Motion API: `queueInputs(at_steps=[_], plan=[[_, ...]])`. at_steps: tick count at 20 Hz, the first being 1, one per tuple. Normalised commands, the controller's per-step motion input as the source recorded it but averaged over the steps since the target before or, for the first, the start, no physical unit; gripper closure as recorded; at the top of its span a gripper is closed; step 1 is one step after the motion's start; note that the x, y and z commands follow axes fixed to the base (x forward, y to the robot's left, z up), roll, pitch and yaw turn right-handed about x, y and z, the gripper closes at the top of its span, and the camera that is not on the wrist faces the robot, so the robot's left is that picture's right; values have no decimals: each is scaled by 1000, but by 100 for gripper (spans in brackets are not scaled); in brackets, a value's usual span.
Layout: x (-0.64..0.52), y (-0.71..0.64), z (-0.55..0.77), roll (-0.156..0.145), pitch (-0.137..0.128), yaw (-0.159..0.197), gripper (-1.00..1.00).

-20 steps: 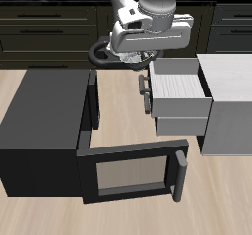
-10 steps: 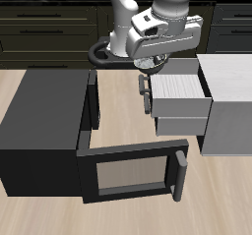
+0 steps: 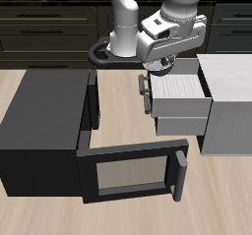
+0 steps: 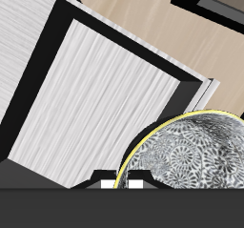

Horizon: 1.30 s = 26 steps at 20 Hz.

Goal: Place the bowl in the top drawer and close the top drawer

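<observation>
One speckled, yellow-rimmed bowl [image 4: 195,155] above the open top drawer [image 4: 105,98].

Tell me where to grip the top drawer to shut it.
Take the dark bar handle on the front of the top drawer, coming from the side facing the black box. The bar stands off the front panel, so fingers could close across it; the open drawer's walls seem thin and awkward.

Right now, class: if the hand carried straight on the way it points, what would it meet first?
Most likely the pale inside of the open top drawer: the hand points down over it, holding the bowl. Depth is hard to judge.
</observation>
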Motion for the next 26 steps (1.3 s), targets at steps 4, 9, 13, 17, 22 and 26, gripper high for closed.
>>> queueInputs(at_steps=[4,9,13,17,22,26], plan=[[-74,122,-46,-6,-8,101,100],[47,110,-155,-10,7,145,100],[77,38,-125,-23,18,114,100],[-19,90,-61,0,-4,97,100],[10,77,-202,-13,14,105,100],[-18,149,-304,9,29,65,100]])
